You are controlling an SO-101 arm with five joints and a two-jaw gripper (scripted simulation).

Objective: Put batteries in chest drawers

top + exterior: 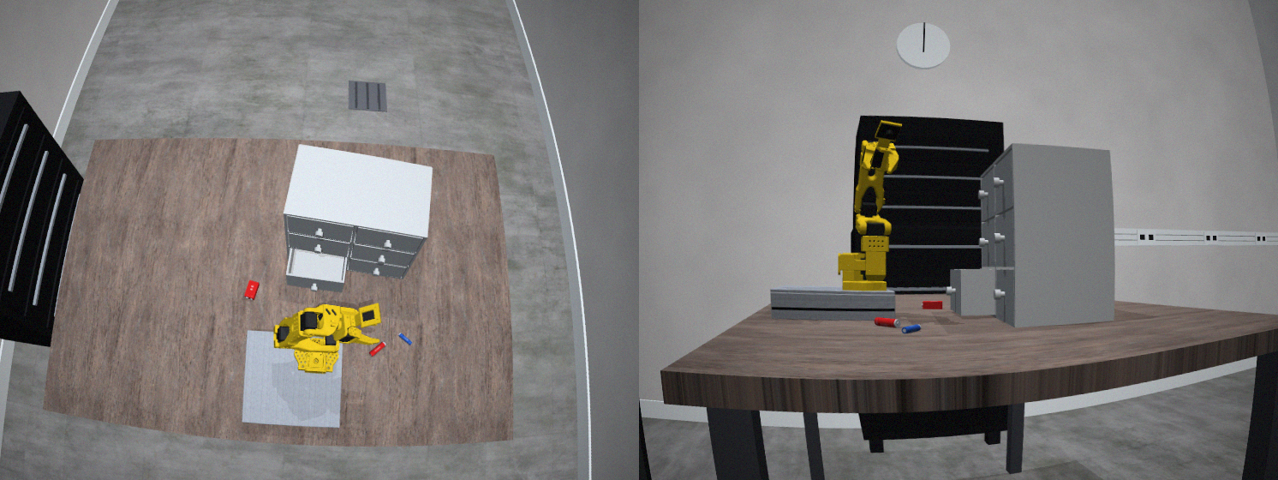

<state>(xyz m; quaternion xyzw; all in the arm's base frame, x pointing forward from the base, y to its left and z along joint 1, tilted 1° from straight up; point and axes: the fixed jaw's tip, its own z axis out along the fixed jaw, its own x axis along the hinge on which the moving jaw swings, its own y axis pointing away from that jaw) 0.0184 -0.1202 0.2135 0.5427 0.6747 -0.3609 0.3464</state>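
Observation:
The white chest (pixel 358 189) has two columns of three drawers. Its bottom-left drawer (pixel 315 268) is pulled out and looks empty; the other drawers are shut. A red cylindrical battery with a silver tip (pixel 377 348) lies on the table right of the arm's base, and a smaller blue cylinder (pixel 405 339) lies just beyond it. The red block-shaped nine-volt battery (pixel 251 289) lies left of the open drawer. My gripper (pixel 373 340) is turned to the right and roughly level, high over the red cylinder (pixel 886 321). Its jaws are wide open and empty (pixel 872 199).
My arm stands on a grey base plate (pixel 292 380) at the table's front. A black cabinet (pixel 31 217) stands off the table's left edge. The open drawer (pixel 973 298) juts towards the base plate.

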